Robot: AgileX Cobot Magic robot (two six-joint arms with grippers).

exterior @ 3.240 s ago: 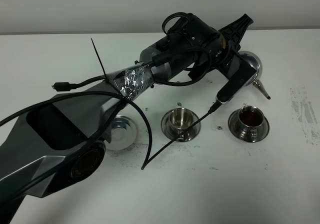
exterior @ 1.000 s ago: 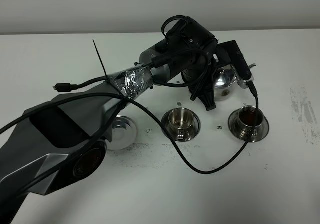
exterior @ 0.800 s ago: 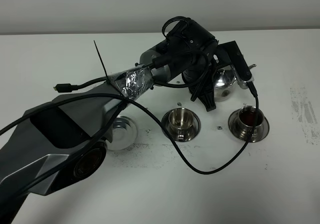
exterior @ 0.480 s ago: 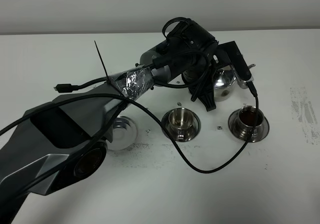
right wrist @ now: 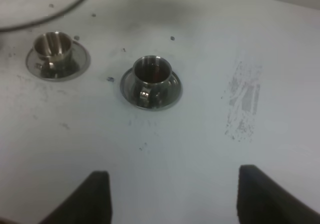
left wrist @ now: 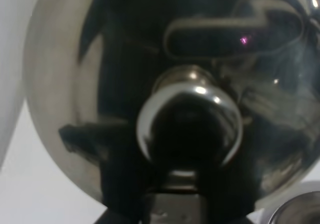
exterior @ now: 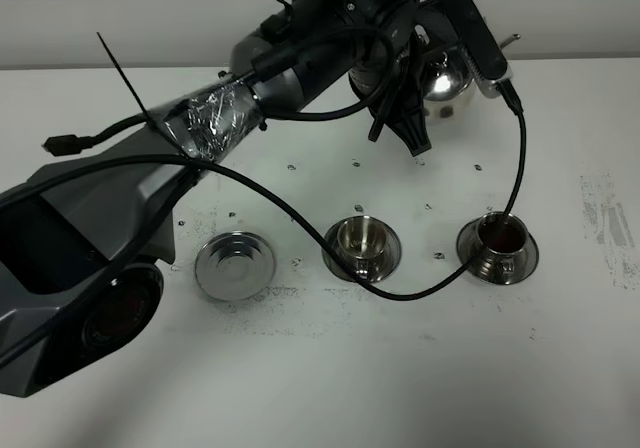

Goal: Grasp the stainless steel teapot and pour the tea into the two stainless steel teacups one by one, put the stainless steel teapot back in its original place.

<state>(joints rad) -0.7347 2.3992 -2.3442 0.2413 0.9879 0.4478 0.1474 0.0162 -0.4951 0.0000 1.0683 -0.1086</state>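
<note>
My left gripper [exterior: 418, 118] is shut on the stainless steel teapot [exterior: 443, 76] and holds it in the air, high above the table behind the two stainless steel teacups, its thin spout [exterior: 510, 39] pointing right. The left wrist view is filled by the teapot [left wrist: 65, 109] and its lid knob [left wrist: 190, 129]. The right teacup [exterior: 497, 238] [right wrist: 152, 73] holds dark tea. The middle teacup [exterior: 362, 236] [right wrist: 54, 45] shows a bare steel inside. Each stands on its own saucer. The original place [exterior: 235, 265], a flat round saucer, lies bare at the left. My right gripper [right wrist: 180, 199] is open, above the table near the cups.
A black cable [exterior: 470, 258] hangs from the left wrist camera and loops down between the two cups. Another cable and a zip tie [exterior: 120, 63] stick out from the left arm's foil-wrapped section [exterior: 215, 118]. Small dark specks and a grey smudge [exterior: 605, 213] mark the white table.
The left arm has lifted the teapot up and toward the back of the table, away from the cups. The bare saucer at the left now shows in full.
</note>
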